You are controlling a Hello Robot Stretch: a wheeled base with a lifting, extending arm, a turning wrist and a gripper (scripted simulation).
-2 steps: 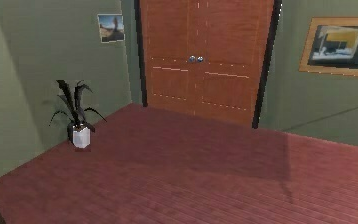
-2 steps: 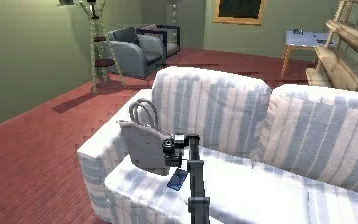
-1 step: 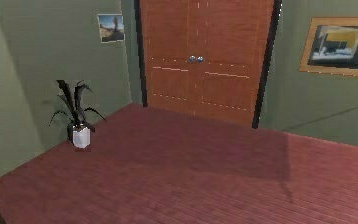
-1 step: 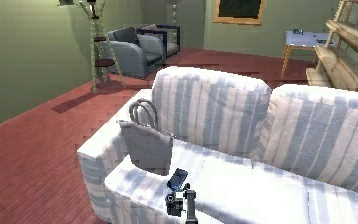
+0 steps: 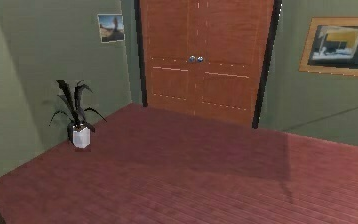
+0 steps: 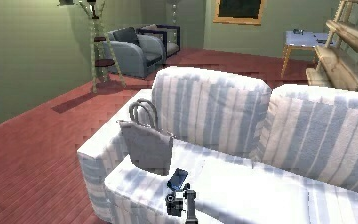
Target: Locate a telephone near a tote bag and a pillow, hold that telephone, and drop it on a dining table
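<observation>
Your arm side view: striped sofa (image 6: 287, 130); grey tote bag (image 6: 147, 145) on its seat; small dark telephone (image 6: 177, 179) just beside the bag; gripper (image 6: 175, 203) at the telephone. You cannot tell its grip or whether it holds anything. Your forward view: wooden double door (image 5: 202, 55), potted plant (image 5: 79, 115).

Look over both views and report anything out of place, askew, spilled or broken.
One small oddity: a dark, flat thing, likely the telephone, lies slanted on the seat of the striped sofa, beside the grey tote bag. Nothing looks spilled or broken; the door and potted plant look normal.
</observation>
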